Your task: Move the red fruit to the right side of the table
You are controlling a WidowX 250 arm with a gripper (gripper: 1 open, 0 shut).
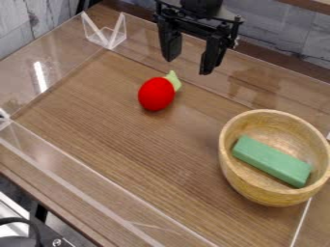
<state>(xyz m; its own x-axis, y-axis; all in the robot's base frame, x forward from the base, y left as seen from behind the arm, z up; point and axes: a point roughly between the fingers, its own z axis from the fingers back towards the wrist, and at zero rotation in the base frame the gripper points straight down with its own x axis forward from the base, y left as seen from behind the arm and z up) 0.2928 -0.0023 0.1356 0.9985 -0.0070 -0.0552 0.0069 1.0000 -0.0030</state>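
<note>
One gripper [191,65] hangs at the top of the view, a little right of the middle, its black jaws parted and holding nothing. The red fruit [156,94] sits on the table [142,150] in the upper half, left of the middle, below the gripper in the view and apart from the bowl [230,164]. Its pale stem tip [172,79] points up and to the right.

Toward the left edge, brown wood stretches between the fruit and the clear wall [45,85], which slants down from the top. A broad run of wood lies below the fruit, reaching toward the bottom edge. To its right, wood also shows between fruit and bowl, with the bowl taking up much of the lower right, close to the right edge of the view. Above the bowl, another stretch of tabletop reaches up toward the upper right corner; below it, a narrower strip shows. Dark parts [26,230] crowd the bottom left corner; what they are, I cannot tell.

Counted up: one gripper with two fingers, one red fruit, one round light wooden bowl, and one green block [272,162] lying inside that bowl, slanting down to the right.
</note>
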